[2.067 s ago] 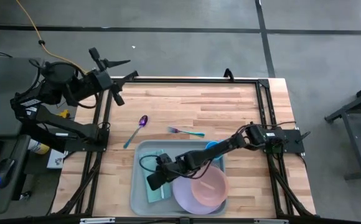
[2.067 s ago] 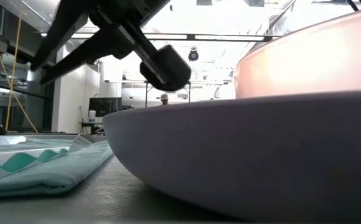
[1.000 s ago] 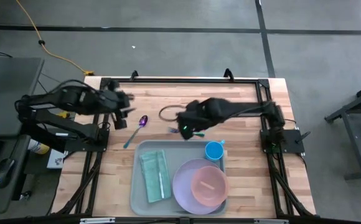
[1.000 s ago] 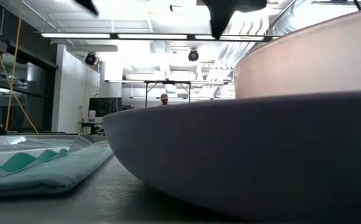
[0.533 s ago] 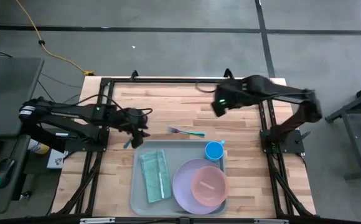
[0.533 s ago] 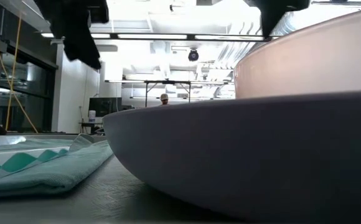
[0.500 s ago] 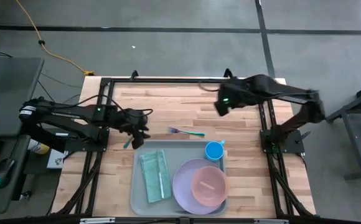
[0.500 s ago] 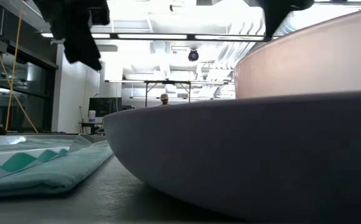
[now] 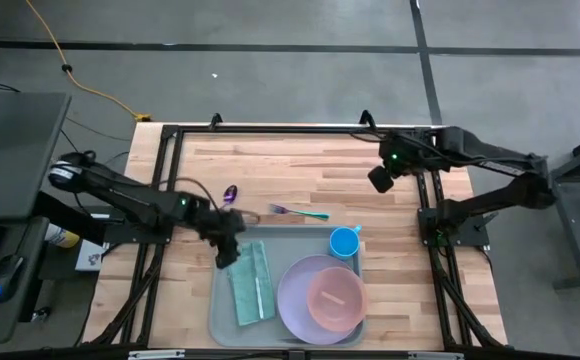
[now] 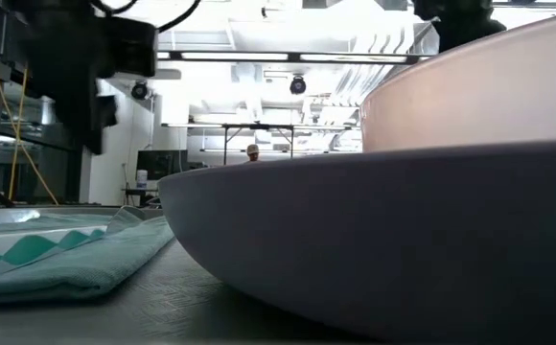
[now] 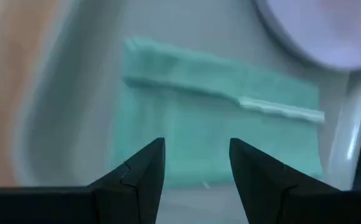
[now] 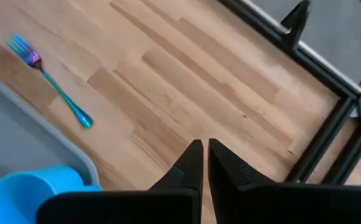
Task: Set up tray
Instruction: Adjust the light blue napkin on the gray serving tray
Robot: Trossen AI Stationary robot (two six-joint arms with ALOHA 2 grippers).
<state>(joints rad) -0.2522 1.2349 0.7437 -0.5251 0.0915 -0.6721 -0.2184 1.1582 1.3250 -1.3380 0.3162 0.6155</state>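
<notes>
Seen from above: a wooden tabletop (image 9: 300, 170) filling the middle of the frame, with the tray (image 9: 226, 322) lying flat at lower centre, grey-blue, rounded at the corners, low-rimmed. Loaded already: a folded teal cloth (image 9: 250, 283) on its left side, a lilac plate (image 9: 295, 300) with a pink bowl (image 9: 335, 298) on it at right, a blue cup (image 9: 344, 241) at the upper right corner. Just above the tray on bare wood, a fork (image 9: 300, 211) and a spoon (image 9: 230, 194).

Left claw (image 9: 229, 247) hovering at the tray's upper left corner, over the cloth's near end, fingers parted and holding nothing; confirmed in the wrist view, cloth visible through the gap. Right claw (image 9: 380, 179) up in the upper right of the frame above bare wood, closed tight and empty.

Likely handling: stiff plastic, light by itself but now weighted unevenly toward the plate side, smooth and probably slippery. Best hold judged to be the raised rim on a long edge, kept level so the dishes do not slide.
</notes>
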